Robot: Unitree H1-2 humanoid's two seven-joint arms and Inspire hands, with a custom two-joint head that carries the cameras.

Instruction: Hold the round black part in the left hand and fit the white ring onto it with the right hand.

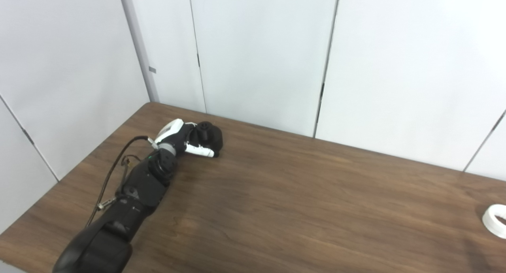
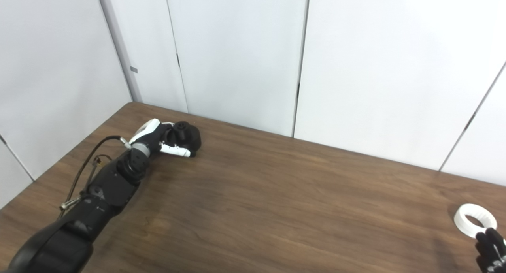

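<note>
The round black part [image 1: 210, 135] rests on the wooden table [image 1: 300, 194] near its far left corner. My left hand [image 1: 189, 140] is open around it, with the white thumb [image 1: 200, 149] across its front and the fingers hidden behind it. The white ring [image 2: 474, 220] lies flat on the table at the far right edge, also visible as the ring [image 1: 496, 221] in the left eye view. Only the dark fingertips of my right hand [image 2: 490, 250] show, in the bottom right corner of the right eye view. They are stretched out, well above the table and holding nothing.
White wall panels [image 1: 261, 55] stand close behind the table's far edge and along its left side. A black cable [image 1: 112, 172] loops beside my left forearm. The table's left edge runs close to that arm.
</note>
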